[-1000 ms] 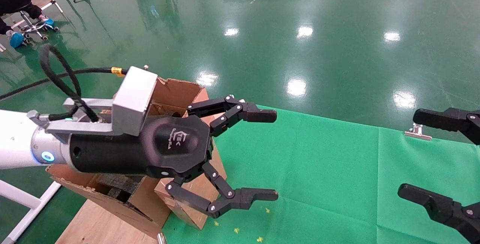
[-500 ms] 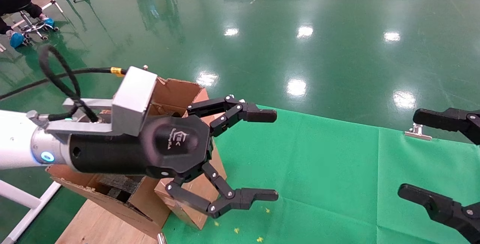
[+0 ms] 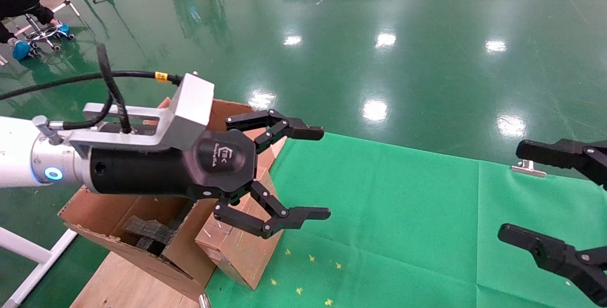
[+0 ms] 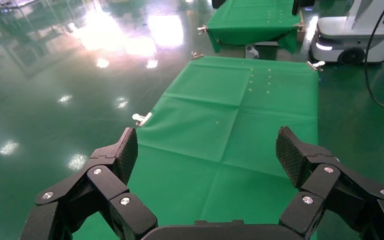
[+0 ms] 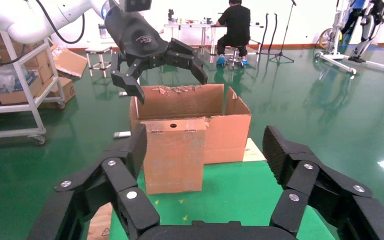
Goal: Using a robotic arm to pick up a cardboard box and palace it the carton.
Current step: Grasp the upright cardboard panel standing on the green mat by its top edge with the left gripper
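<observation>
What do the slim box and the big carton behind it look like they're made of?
The cardboard box looks like plain matte brown cardboard, with a small round hole and tape marks near its top. The carton appears to be corrugated brown cardboard, its flap edges ragged and torn. Dark blocks inside look like foam.

Brown cardboard box (image 5: 173, 155), brown carton (image 5: 225, 127), green cloth (image 3: 403, 222), white robotic arm (image 3: 14, 158)

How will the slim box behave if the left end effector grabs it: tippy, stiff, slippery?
The box stands on edge against the carton, so a nudge will probably tip it. Its flat faces look stiff enough for a pinch, likely light. Plain cardboard should grip well. The left end effector hangs open above it, empty.
</observation>
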